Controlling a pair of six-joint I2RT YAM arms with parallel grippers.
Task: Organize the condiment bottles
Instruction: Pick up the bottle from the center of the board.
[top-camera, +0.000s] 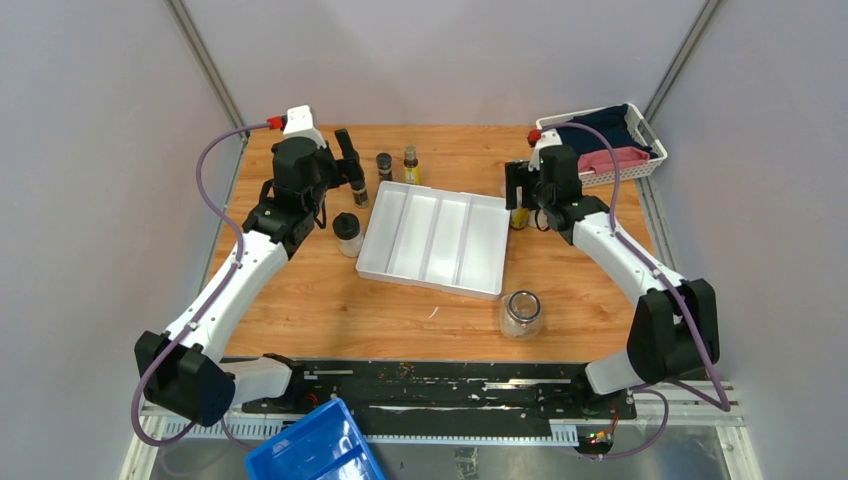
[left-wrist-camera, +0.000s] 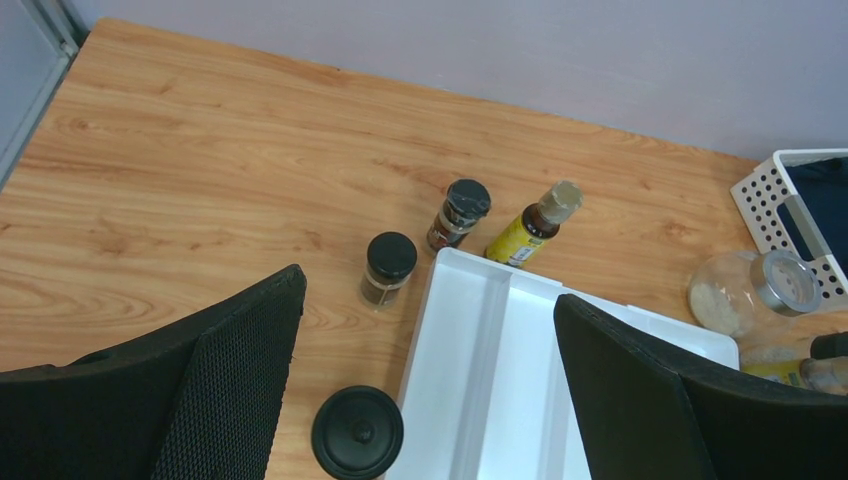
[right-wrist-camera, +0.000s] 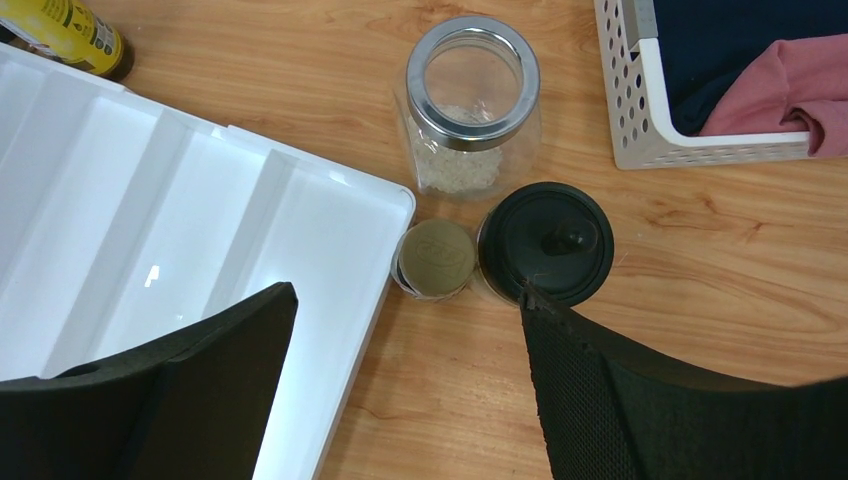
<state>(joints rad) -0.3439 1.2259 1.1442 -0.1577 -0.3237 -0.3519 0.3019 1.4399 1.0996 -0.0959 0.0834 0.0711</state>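
early stage: the white tray (top-camera: 435, 240) lay empty in every compartment, with all bottles outside it. behind the tray stood a squat dark-capped jar (left-wrist-camera: 387, 268), a slim shaker (left-wrist-camera: 459, 213) and a yellow-labelled bottle (left-wrist-camera: 530, 225); left of the tray, a black-lidded jar (top-camera: 347, 233); at the tray's far right corner, a glass jar (right-wrist-camera: 472, 110), a gold-capped bottle (right-wrist-camera: 435, 258) and a second lidded jar (right-wrist-camera: 545, 243); in front of the tray, a clear jar (top-camera: 521, 313). the left gripper (left-wrist-camera: 428, 295) and right gripper (right-wrist-camera: 405, 298) were spread wide, holding nothing

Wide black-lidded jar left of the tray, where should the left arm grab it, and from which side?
Probably the round lid, from straight above, since the jar stands upright. Put the fingers on its near and far sides: the tray crowds its right.
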